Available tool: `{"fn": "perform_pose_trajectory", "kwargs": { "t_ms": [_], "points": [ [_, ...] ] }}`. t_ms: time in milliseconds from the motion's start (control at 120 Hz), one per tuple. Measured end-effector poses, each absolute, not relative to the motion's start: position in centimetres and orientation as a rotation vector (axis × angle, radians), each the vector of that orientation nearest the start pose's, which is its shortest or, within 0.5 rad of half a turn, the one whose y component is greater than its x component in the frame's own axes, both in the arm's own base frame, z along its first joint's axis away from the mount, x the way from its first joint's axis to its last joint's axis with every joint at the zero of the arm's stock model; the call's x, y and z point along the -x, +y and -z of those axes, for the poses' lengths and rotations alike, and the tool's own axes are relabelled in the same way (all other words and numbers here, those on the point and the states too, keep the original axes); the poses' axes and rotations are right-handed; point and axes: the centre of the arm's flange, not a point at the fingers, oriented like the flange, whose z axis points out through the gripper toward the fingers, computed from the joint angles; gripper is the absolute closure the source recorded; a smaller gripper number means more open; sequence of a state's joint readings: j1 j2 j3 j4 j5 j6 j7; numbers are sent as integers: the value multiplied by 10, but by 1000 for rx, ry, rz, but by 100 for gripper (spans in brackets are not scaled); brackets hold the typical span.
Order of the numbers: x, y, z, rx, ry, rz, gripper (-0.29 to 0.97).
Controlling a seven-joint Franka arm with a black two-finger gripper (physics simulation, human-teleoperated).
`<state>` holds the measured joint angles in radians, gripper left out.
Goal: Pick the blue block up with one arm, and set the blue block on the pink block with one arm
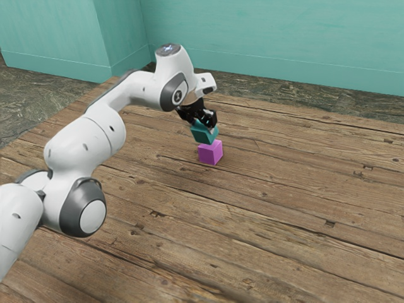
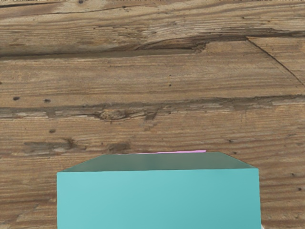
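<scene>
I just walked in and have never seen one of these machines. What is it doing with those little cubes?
The white robot arm has a blue block clamped in its black gripper, right over a pink block that sits on the wooden table. From the camera on the hand, a thin strip of pink shows just past the blue block's edge, so the two are nearly lined up. I cannot tell whether the blue block already rests on the pink one. The gripper has not let go.

From my station I see a table (image 1: 284, 208) of worn brown planks, the grain running roughly from nine to three o'clock, and flat on it a pink block (image 1: 210, 153) near the exterior view's middle, the widest wood stretching off toward five o'clock.
</scene>
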<state>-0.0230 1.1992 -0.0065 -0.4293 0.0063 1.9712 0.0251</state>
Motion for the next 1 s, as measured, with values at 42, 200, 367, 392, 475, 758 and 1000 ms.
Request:
{"fn": "perform_pose_trajectory", "kwargs": {
  "t_ms": [42,200,367,392,475,758,1000],
  "points": [
    [-831,-20,-360,3094,79,537,39],
    [-832,-21,-357,3095,82,538,33],
    [-832,-21,-358,3100,89,556,16],
    [-833,-21,-358,3100,90,559,14],
    [-831,-22,-359,3107,96,530,9],
    [-806,-17,-438,3113,112,461,2],
    [-803,-17,-447,3109,134,454,1]
  ]
}}
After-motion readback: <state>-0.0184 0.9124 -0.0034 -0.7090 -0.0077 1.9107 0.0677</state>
